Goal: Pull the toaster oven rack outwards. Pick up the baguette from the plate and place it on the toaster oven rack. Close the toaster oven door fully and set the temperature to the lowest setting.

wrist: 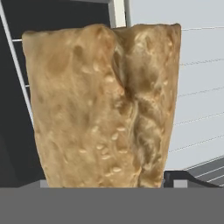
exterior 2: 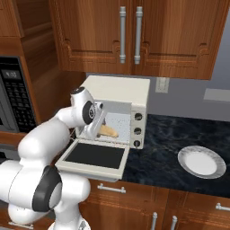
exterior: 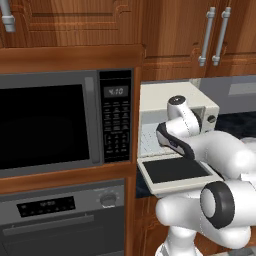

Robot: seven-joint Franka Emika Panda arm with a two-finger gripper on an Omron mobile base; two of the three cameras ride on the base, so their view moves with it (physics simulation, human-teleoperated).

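Wood wall cabinets (exterior 2: 134,36) with steel handles — dark marbled counter (exterior 2: 179,157), grey backsplash (exterior 2: 197,96), outlet (exterior 2: 162,85).

Evenly lit, flat rendered light with faint shadows; no glare. Slightly soft throughout, coarse and blurry up close on the baguette (wrist: 105,105).

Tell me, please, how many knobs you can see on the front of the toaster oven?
3, stacked down the right front of the toaster oven: top knob, middle knob, bottom knob. The arm hides no others further left.
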